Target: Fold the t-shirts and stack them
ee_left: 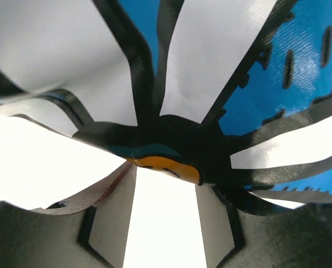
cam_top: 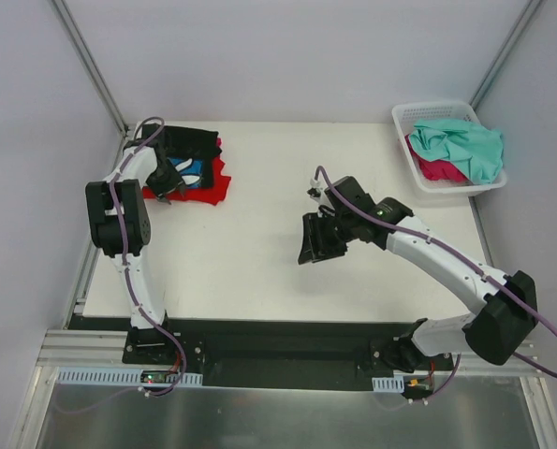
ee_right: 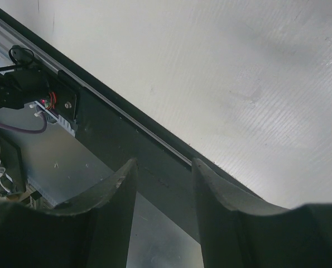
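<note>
Left arm's base (cam_top: pixel 147 346) and right arm's base (cam_top: pixel 404 354), nearest the top camera, stood at the near edge of the white tabletop (cam_top: pixel 259 271). At the far left corner, a black t-shirt (cam_top: pixel 192 142) with a blue-and-white daisy print (cam_top: pixel 186 170) lay on a red t-shirt (cam_top: pixel 218 183) that showed along its near and right sides. The left arm's fingers (cam_top: pixel 166 195) were down at the near left edge of this pile. The right arm's fingers (cam_top: pixel 308 253) hung over bare tabletop near the middle, well apart from any cloth. At the far right corner, a white lattice basket (cam_top: pixel 437 106) held a teal t-shirt (cam_top: pixel 465 145) draped over a reddish-pink t-shirt (cam_top: pixel 437 170).

Left wrist view: the left arm's fingers (ee_left: pixel 112 223) stood partly apart, pressed close against the black t-shirt (ee_left: pixel 177 139). The daisy print (ee_left: pixel 210 56) filled the upper part of the frame, its white petals creased inward to an orange centre (ee_left: pixel 163 164) just beyond the fingertips. Whether cloth was pinched between the fingers could not be told.

Right wrist view: the right arm's fingers (ee_right: pixel 118 201) were moderately parted with nothing between them. Beyond them ran the tabletop (ee_right: pixel 238 72) and its black front rail (ee_right: pixel 126 139).
</note>
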`<state>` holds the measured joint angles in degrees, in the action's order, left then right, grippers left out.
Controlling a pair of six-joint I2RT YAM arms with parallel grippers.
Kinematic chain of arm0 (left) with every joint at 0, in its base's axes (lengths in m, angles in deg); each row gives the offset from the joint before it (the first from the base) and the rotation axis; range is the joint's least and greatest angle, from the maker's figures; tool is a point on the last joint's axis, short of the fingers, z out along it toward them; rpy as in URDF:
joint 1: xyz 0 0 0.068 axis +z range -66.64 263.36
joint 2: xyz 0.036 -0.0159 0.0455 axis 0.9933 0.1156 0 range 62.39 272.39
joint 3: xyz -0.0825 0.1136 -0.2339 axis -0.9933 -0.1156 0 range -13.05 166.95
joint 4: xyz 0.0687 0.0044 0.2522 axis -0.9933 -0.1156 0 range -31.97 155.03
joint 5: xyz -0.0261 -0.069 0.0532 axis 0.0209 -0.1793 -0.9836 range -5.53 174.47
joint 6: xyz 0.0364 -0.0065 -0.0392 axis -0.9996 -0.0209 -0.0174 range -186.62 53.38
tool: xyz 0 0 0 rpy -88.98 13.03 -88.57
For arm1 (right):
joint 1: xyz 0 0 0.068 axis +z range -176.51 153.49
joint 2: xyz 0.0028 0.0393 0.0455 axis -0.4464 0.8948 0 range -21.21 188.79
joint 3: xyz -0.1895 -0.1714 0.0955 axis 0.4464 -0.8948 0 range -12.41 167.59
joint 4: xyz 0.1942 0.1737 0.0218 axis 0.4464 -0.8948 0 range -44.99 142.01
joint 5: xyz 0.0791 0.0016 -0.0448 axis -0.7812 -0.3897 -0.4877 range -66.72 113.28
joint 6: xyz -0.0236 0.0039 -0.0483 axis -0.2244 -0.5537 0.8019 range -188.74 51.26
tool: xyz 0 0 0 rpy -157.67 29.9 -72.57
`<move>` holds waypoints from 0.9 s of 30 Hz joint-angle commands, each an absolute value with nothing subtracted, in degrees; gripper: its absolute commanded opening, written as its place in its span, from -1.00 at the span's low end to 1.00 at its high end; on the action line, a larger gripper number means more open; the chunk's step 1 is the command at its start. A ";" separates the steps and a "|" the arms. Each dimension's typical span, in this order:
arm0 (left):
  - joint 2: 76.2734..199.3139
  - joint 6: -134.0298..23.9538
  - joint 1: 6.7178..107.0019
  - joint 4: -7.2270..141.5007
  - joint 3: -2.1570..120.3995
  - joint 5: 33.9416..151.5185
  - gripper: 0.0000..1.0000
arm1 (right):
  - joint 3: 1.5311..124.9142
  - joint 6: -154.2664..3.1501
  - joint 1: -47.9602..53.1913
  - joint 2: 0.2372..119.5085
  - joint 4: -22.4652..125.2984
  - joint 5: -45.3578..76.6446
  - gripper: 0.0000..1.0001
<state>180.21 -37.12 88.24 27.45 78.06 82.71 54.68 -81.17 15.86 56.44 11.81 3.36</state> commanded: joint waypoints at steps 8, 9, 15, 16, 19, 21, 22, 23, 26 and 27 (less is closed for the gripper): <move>182.64 -38.06 89.16 21.44 88.48 83.76 -0.11 | 53.24 -80.61 15.41 52.27 9.39 4.30 -0.07; 178.62 -37.71 88.64 21.61 87.33 83.77 -0.11 | 53.33 -80.70 15.33 52.36 9.39 4.21 -0.07; 171.28 -39.98 81.43 23.64 86.52 87.53 -0.08 | 53.86 -81.40 15.50 53.94 10.70 2.98 -0.07; 171.72 -40.42 80.12 23.55 87.66 91.03 -0.08 | 53.86 -81.40 15.50 54.03 10.70 2.98 -0.07; 174.44 -42.70 77.48 23.55 90.21 93.50 -0.08 | 53.68 -81.58 15.41 53.76 10.79 2.98 -0.07; 179.25 -45.51 75.02 22.67 92.67 95.97 -0.08 | 53.68 -81.57 15.41 53.24 10.44 3.24 -0.07; 181.11 -46.22 74.49 22.32 95.38 96.94 -0.08 | 53.77 -81.58 15.41 53.15 10.27 3.42 -0.07; 182.95 -47.27 73.79 21.71 96.71 99.12 -0.08 | 53.86 -81.49 15.50 53.06 9.83 3.60 -0.07; 189.73 -48.07 73.34 21.00 101.02 100.20 -0.08 | 53.95 -81.75 15.41 52.27 9.04 3.86 -0.07; 192.35 -48.42 73.25 20.48 101.99 100.38 -0.08 | 53.86 -81.66 15.41 51.92 8.86 4.12 -0.07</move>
<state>183.92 -44.73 73.01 24.06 98.39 96.46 53.26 -81.26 15.60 54.14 10.54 3.49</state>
